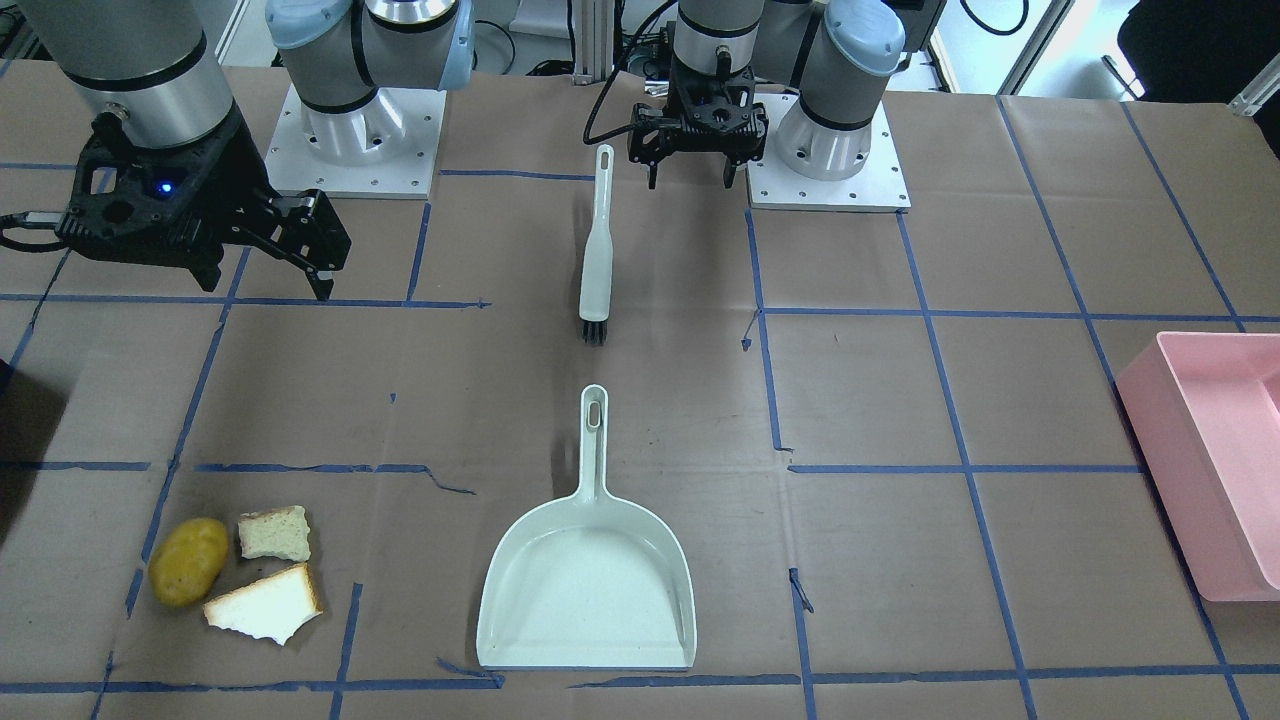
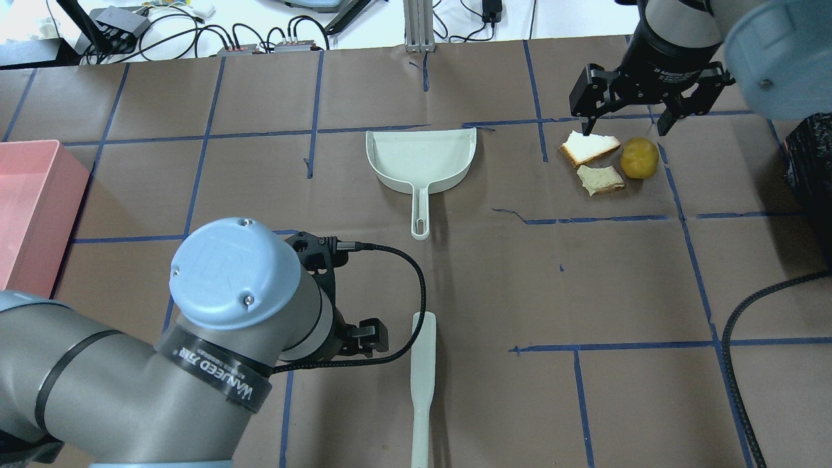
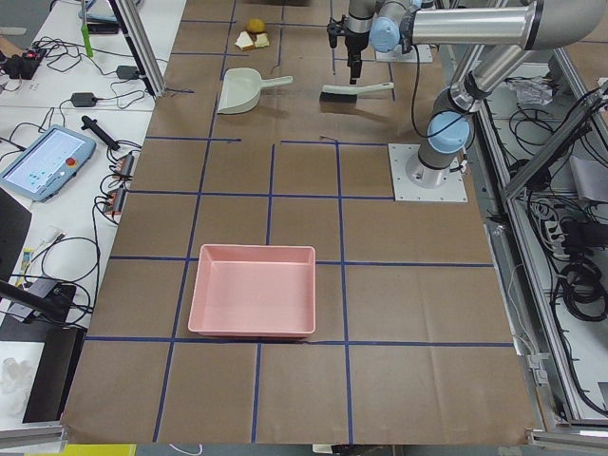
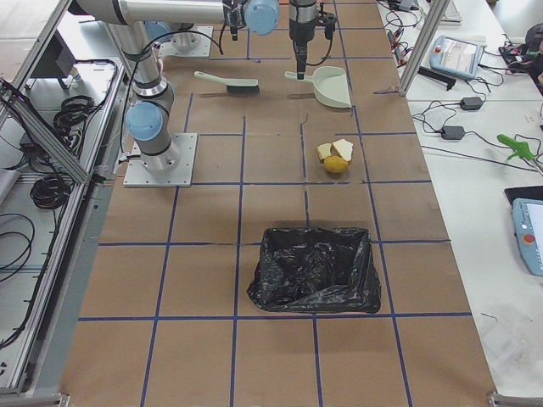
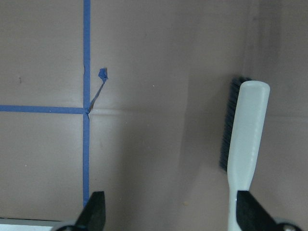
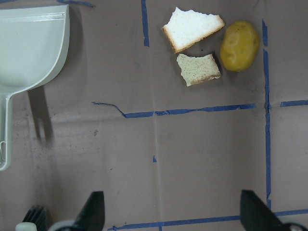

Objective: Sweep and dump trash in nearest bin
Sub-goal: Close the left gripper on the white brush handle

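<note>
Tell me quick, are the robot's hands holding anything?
Left gripper: fingers open, holding nothing.
Right gripper: fingers open, holding nothing.

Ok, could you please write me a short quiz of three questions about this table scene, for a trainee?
1. True or false: the pale green plastic dustpan is empty.
2. The three food scraps lie nearer to which bin? A. the black bag-lined bin B. the pink plastic tray C. both are equally near
3. Fill in: the jaws of the left gripper and of the right gripper are both ____.
Key: 1 true; 2 A; 3 open.
</note>
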